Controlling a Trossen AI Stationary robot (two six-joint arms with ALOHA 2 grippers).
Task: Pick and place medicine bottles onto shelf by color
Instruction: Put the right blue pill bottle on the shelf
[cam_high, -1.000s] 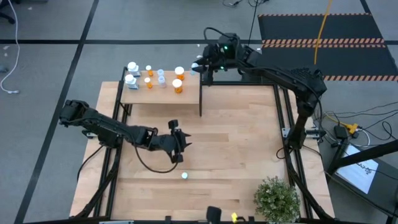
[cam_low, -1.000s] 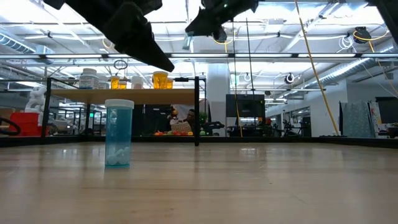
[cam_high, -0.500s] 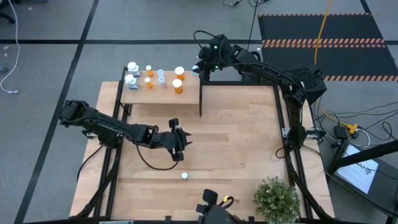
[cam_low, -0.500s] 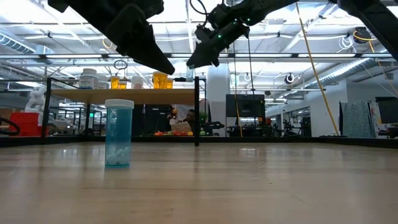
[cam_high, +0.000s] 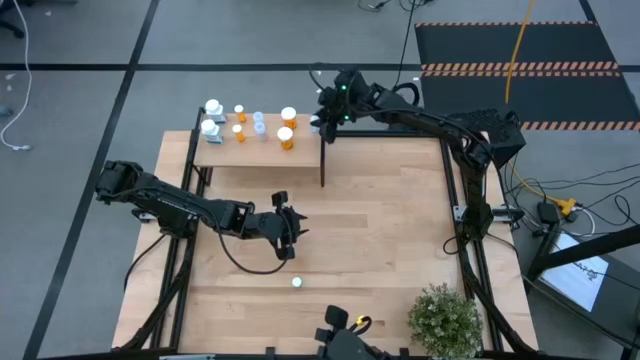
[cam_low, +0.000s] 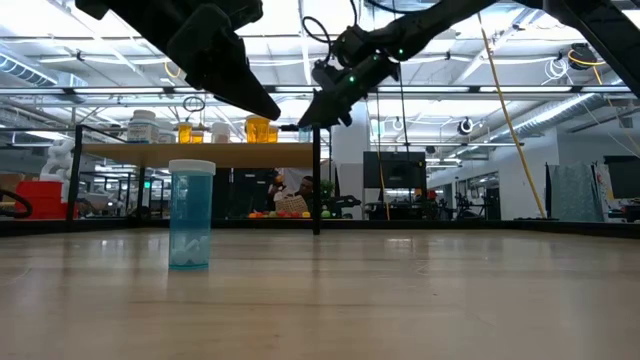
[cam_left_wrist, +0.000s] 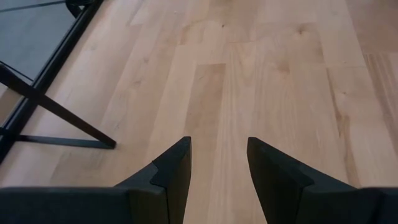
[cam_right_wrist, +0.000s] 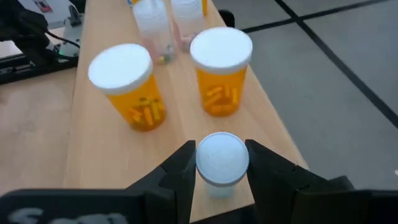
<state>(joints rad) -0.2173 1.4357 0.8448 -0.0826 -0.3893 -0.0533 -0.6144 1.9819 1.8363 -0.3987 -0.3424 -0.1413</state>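
Observation:
The shelf (cam_high: 255, 150) stands at the table's far left and carries white (cam_high: 211, 127), orange (cam_right_wrist: 127, 87) and pale clear bottles (cam_right_wrist: 152, 25), all standing on their bases. My right gripper (cam_right_wrist: 222, 155) hangs over the shelf's right end, beside the two large orange bottles, shut on a small pale bottle with a white cap (cam_right_wrist: 222, 163). One bluish bottle (cam_low: 191, 214) stands upright on the tabletop near the front. My left gripper (cam_left_wrist: 217, 149) hovers open above the table's middle, with nothing between its fingers. My right gripper pinches the small bottle between its two fingers at the white cap's sides (cam_right_wrist: 202, 163). The fingers (cam_right_wrist: 180, 168) slant down from the table's right. The bottle stays upright over the shelf board (cam_right_wrist: 93, 149); whether its base rests on the board I cannot tell.
The shelf's black upright panel (cam_high: 322, 160) rises at its right end, close under my right arm. A green potted plant (cam_high: 445, 318) sits at the near right corner. Bare wood lies between the shelf and the bluish bottle (cam_high: 297, 283).
My right gripper has come down toward the shelf's right end, carrying the small white-capped bottle upright. It stayed shut on the bottle throughout.

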